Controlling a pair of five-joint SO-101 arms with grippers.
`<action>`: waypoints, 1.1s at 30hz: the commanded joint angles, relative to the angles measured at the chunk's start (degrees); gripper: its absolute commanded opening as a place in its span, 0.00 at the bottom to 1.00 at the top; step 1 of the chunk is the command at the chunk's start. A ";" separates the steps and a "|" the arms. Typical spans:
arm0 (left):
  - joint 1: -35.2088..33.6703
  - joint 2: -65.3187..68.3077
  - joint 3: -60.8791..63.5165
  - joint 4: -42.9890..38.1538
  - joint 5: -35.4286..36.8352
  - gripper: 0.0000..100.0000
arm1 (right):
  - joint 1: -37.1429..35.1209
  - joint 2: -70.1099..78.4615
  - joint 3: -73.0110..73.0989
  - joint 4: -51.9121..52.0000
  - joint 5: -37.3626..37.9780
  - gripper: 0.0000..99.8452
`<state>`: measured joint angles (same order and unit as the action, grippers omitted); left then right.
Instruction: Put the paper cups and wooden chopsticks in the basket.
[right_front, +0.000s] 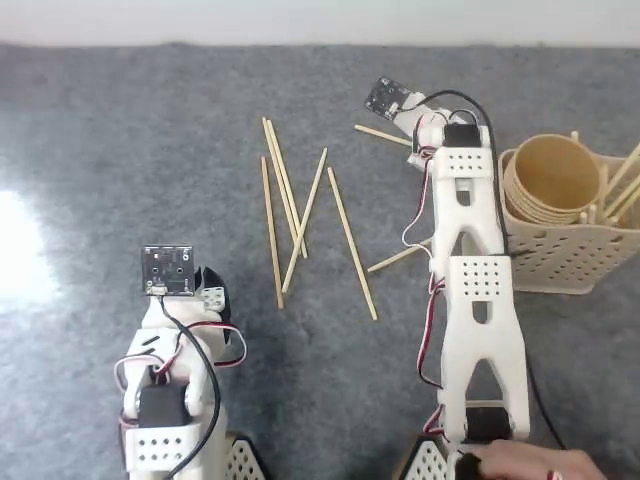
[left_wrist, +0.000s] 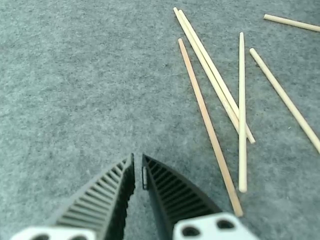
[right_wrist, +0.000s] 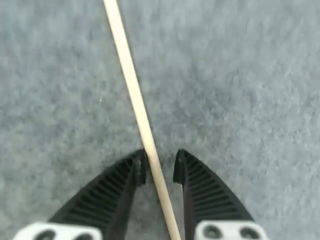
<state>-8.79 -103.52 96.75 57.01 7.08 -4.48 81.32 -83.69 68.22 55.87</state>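
Observation:
Several wooden chopsticks (right_front: 285, 200) lie scattered on the grey carpet in the middle. My right gripper (right_front: 415, 125) is at the far side, open, with one chopstick (right_wrist: 127, 65) running between its fingers (right_wrist: 125, 182) and resting against one of them. In the high view that chopstick (right_front: 383, 134) pokes out to the left of the gripper. My left gripper (left_wrist: 138, 157) is shut on nothing near the front left, with chopsticks (left_wrist: 210, 125) lying beyond it to one side. Stacked paper cups (right_front: 550, 180) sit in the beige basket (right_front: 570, 255) at the right, beside more chopsticks (right_front: 625, 185).
The right arm (right_front: 470, 270) stretches along the basket's left side, over one end of a chopstick (right_front: 395, 260). Another long chopstick (right_front: 350, 240) lies slantwise between the arms. Bare carpet (right_front: 120, 150) spreads to the far left.

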 joint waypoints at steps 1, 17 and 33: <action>2.29 -0.44 -0.31 -0.88 -0.62 0.02 | 1.71 1.63 -5.80 0.66 0.62 0.11; 2.46 -0.44 -0.31 -0.88 -0.62 0.02 | 1.89 2.24 -3.69 1.98 8.00 0.02; 2.55 -0.53 -0.31 -1.14 -0.70 0.02 | 0.75 0.04 -12.66 16.75 8.44 0.01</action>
<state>-6.68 -103.52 96.75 57.01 7.08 -4.22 83.16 -91.52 79.65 63.87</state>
